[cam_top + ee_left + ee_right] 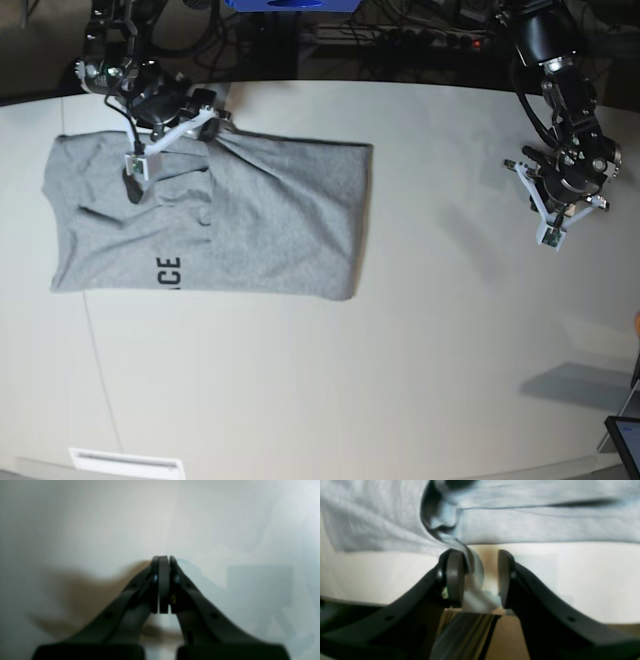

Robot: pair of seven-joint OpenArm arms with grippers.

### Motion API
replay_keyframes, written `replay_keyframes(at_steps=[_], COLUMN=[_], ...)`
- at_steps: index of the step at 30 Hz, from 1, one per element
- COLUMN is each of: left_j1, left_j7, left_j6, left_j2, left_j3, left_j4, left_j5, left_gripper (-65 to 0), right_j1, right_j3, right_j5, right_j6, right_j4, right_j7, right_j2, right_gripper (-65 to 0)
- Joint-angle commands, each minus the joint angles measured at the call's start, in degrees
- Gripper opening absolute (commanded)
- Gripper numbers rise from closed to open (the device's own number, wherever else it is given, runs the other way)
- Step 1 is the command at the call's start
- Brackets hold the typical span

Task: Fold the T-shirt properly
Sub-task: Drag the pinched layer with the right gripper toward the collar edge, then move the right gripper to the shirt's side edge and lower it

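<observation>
No firm pinch is holding this fold together.

The right gripper [476,580] has a bunched bit of the T-shirt [260,215] lying against one pad only, with its jaws spread apart around it (so whether it's truly gripped, I can't tell). The shirt lies partly folded on the worktop [400,380]. If the cloth slips out during a pull, the fold goes crooked. The left gripper [163,585] sits well apart, jaws pressed together and empty, so it can't steady anything.
</observation>
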Motion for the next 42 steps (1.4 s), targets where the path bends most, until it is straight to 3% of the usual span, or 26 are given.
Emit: replay_keyframes(at_steps=[1, 4, 10, 16, 21, 25, 27, 30, 36, 39, 42], left_j1=[-0.94, -0.94, -0.94, -0.94, -1.03, -1.03, -1.03, -1.03, -1.03, -1.03, -1.03], left_j7=[-0.52, -0.52, -0.52, -0.52, -0.52, -0.52, -0.87, -2.54, -2.81, -2.81, -2.81], left_j6=[0.40, 0.40, 0.40, 0.40, 0.40, 0.40, 0.40, 0.40, 0.40, 0.40, 0.40], left_j2=[-1.05, -1.05, -1.05, -1.05, -0.44, 0.18, 0.18, 0.09, 0.18, 0.18, 0.09], left_j3=[-0.22, -0.22, -0.22, -0.22, -0.22, -0.13, 1.37, 3.65, 3.92, 3.74, 3.48], left_j4=[0.75, 0.75, 0.75, 0.75, 0.75, 0.75, 0.75, 0.75, 0.75, 0.66, 0.66], left_j5=[0.05, -0.21, -0.21, -0.21, -0.21, -0.21, -0.21, 0.32, 0.32, 0.32, 0.32], left_gripper=[-65.0, -65.0, -65.0, -65.0, -65.0, -65.0, -65.0, -65.0, -65.0, -65.0, -65.0], right_j1=[0.68, 1.38, 1.91, 1.82, 1.73, 1.91, 1.91, 1.91, 3.67, 6.74, 12.28], right_j3=[0.31, 0.31, 0.13, -3.56, -4.88, -5.05, -4.97, -4.97, -4.97, -4.79, -6.20], right_j5=[0.24, 0.24, 0.24, 0.33, 7.63, 10.88, 15.36, 23.19, 42.35, 48.51, 53.25], right_j6=[-0.61, -0.97, -5.71, -5.80, -6.42, -11.08, -13.10, -19.08, -27.08, -27.25, -24.44], right_j4=[1.04, 1.04, 1.04, 1.48, 1.65, 1.65, 1.65, 1.65, 1.65, 1.65, 1.57], right_j7=[1.59, 2.82, 2.46, 1.23, 2.90, 4.93, 6.42, 8.97, 14.24, 14.24, 12.84], right_j2=[0.73, 3.54, 6.09, 8.20, 9.96, 13.21, 15.94, 20.42, 30.88, 33.52, 33.78], right_gripper=[-43.4, -43.4, -43.4, -43.4, -43.4, -43.4, -43.4, -43.4, -43.4, -43.4, -43.4])
